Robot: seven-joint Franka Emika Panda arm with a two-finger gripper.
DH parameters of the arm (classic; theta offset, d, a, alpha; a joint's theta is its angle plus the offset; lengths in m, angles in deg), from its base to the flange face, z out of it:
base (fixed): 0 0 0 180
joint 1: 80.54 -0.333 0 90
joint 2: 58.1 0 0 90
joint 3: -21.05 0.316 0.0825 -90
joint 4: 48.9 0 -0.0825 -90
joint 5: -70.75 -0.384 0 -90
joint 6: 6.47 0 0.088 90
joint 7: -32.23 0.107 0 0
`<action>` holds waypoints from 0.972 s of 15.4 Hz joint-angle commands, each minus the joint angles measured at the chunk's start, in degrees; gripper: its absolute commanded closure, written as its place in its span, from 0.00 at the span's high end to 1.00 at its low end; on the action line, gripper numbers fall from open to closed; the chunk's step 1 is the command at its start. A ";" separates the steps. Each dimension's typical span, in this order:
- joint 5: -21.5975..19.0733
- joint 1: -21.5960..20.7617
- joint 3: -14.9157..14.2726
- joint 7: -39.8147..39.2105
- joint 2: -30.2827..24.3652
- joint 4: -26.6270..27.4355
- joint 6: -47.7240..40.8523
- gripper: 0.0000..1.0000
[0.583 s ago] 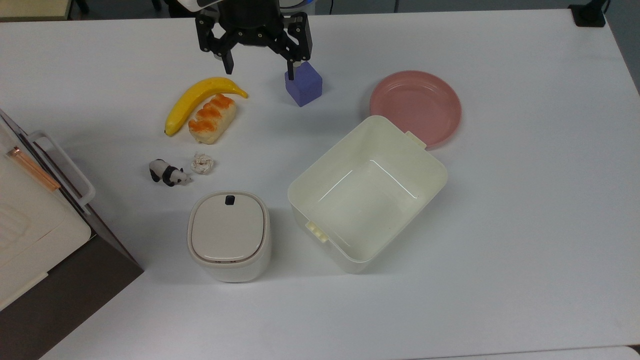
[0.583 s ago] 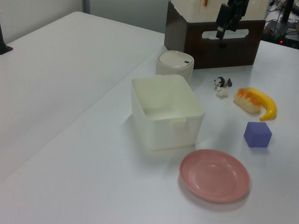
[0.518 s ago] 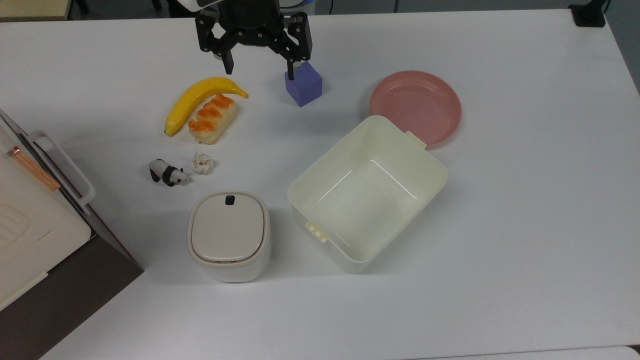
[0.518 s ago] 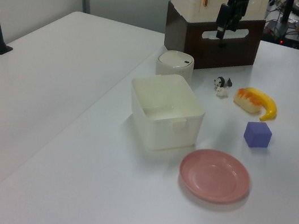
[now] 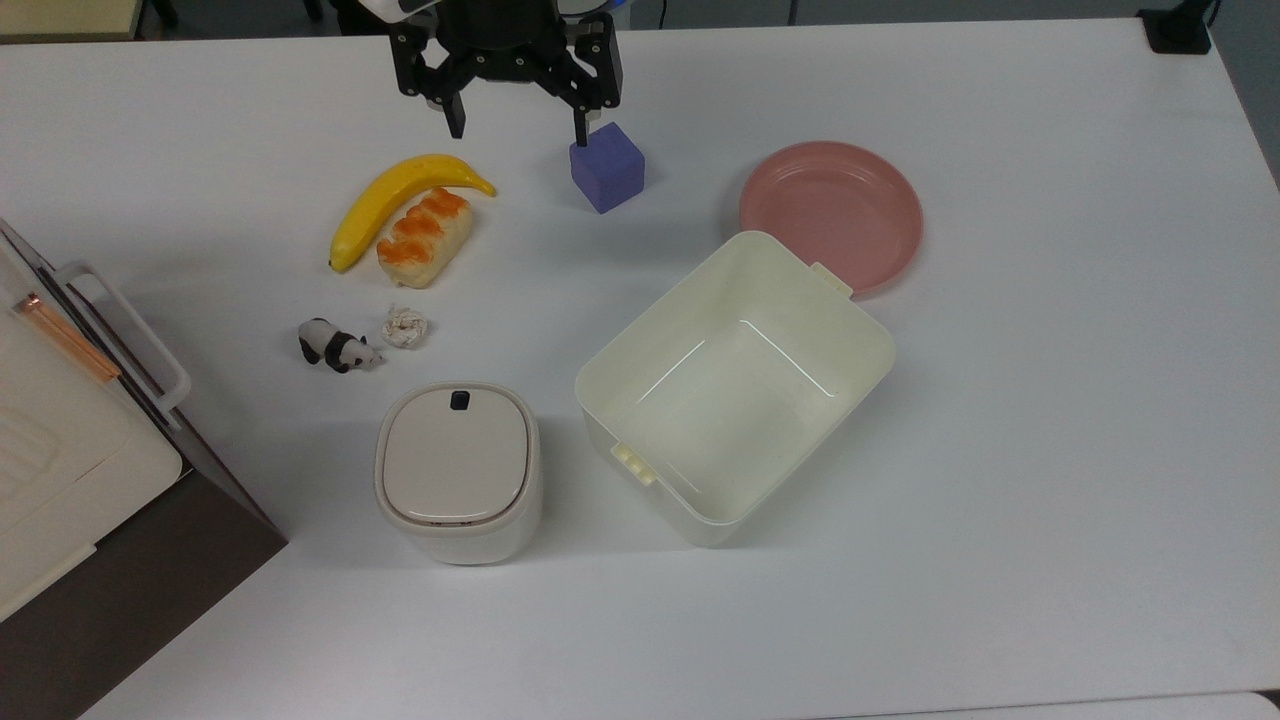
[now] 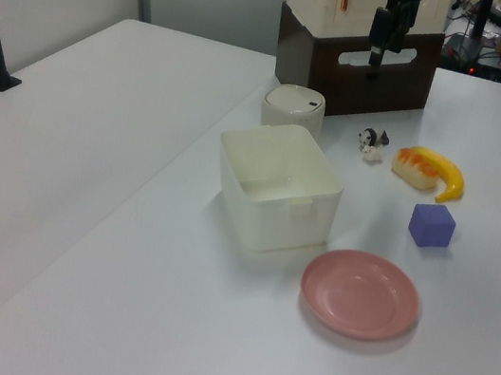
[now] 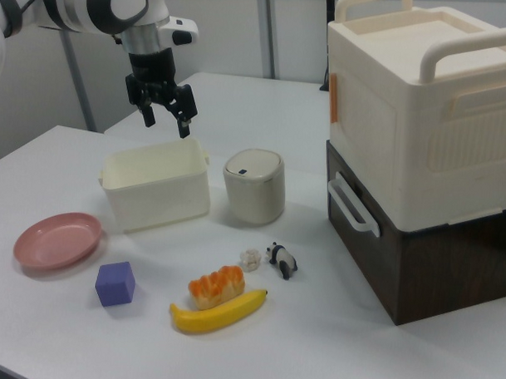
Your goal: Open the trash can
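The trash can [image 5: 458, 470] is a small cream bin standing upright on the white table, its flat lid shut and the black button [image 5: 460, 400] at the rim. It also appears in the left view [image 6: 293, 108] and the right view [image 7: 254, 185]. My gripper [image 5: 518, 130] hangs open and empty at the top view's upper edge, above the table between the banana and the purple cube, far from the bin. The right view places the gripper [image 7: 165, 122] high over the pale tub; the left view has the gripper [image 6: 377, 66] in front of the brown cabinet.
A lidless pale-yellow tub [image 5: 690, 520] stands right of the bin in the top view, a pink plate [image 5: 830, 215] behind it. Banana [image 5: 385, 200], bread [image 5: 425, 235], purple cube [image 5: 607, 167], toy panda [image 5: 335, 347] and crumpled paper [image 5: 405, 327] lie about. A brown-and-cream cabinet [image 5: 60, 450] is at the top view's left.
The gripper has drifted a little toward the top view's upper edge, still open. Nothing on the table has moved.
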State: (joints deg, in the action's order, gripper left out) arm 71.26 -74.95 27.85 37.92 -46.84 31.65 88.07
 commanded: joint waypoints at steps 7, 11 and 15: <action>0.18 -0.93 -1.26 -2.08 -0.71 -0.12 -1.64 1.00; 0.18 -0.93 -1.26 -2.96 -0.80 -0.12 -1.82 1.00; 0.27 -0.67 -1.26 -3.05 -0.80 -0.12 -1.73 1.00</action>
State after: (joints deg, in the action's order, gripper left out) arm 71.28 -74.94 27.84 36.79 -46.84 31.64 88.07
